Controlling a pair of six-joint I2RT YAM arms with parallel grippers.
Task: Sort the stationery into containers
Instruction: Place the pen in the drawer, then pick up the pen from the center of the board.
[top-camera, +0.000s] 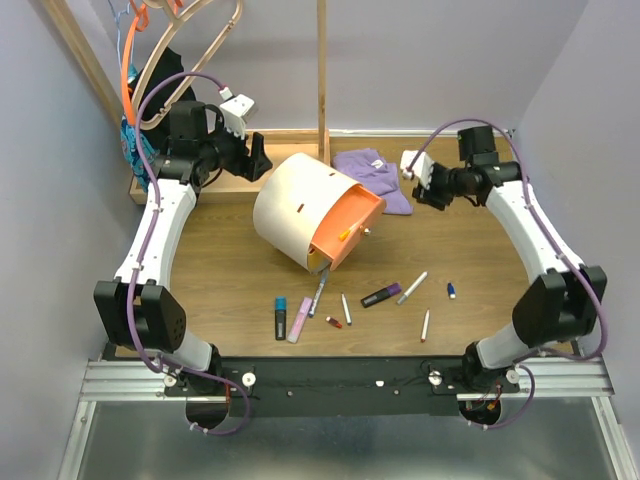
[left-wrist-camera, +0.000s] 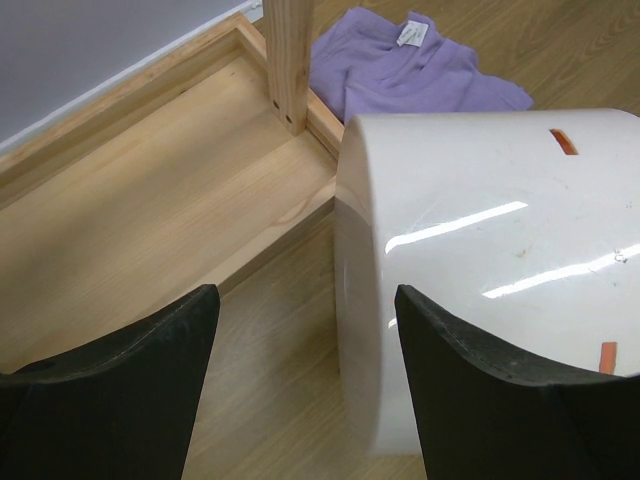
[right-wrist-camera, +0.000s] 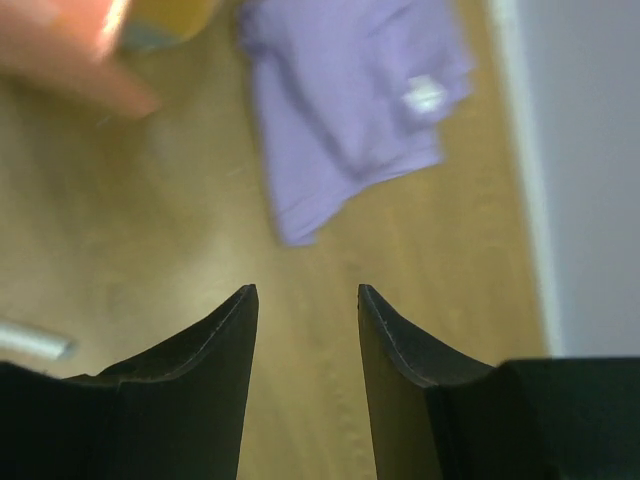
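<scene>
Left pincer (left-wrist-camera: 305, 300) spread wide, empty — drum (left-wrist-camera: 480, 250) just right of it. Right pincer (right-wrist-camera: 305, 292) parted, empty. Pens (top-camera: 412, 288) look light, stiff, slick — likely roll; pinch mid-barrel.

light: bright, even | glare: streaks on cream drum (left-wrist-camera: 470, 222) | blur: right wrist view soft

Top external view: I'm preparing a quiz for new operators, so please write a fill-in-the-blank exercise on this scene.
1. The cream-white drum-shaped plastic container has a slide-out drawer coloured ____.
2. The crumpled fabric cloth behind that container is ____ in colour.
3. The left pincer, beside the container, holds nothing; its jaws stand ____.
Missing words: orange; purple; open.
</scene>
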